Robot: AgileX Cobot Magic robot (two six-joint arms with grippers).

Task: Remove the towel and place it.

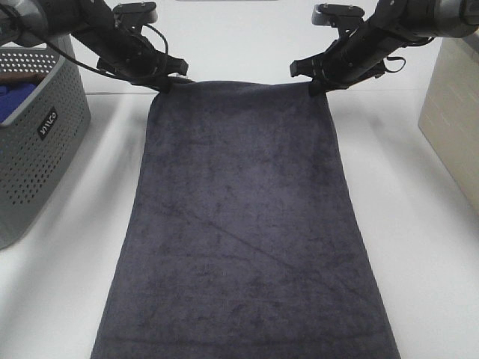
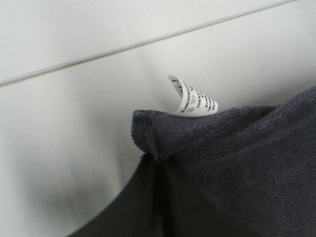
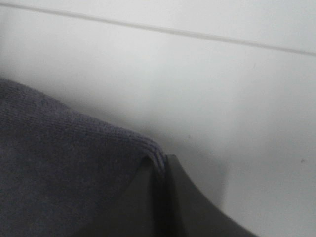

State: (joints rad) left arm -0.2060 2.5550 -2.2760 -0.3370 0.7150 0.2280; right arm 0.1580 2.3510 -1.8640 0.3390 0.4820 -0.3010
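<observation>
The dark charcoal-grey towel (image 1: 243,224) lies spread flat and lengthwise down the middle of the white table, its near end running past the frame's bottom edge. My left gripper (image 1: 171,81) is shut on the towel's far left corner; the left wrist view shows that pinched corner (image 2: 148,133) with a white care label (image 2: 195,98) curling up from it. My right gripper (image 1: 318,84) is shut on the far right corner, which the right wrist view shows bunched between the fingers (image 3: 155,158).
A grey perforated basket (image 1: 34,142) stands at the left edge of the table with a blue fabric item (image 1: 15,96) inside. A beige box (image 1: 453,112) stands at the right edge. Bare white tabletop (image 1: 419,247) flanks the towel on both sides.
</observation>
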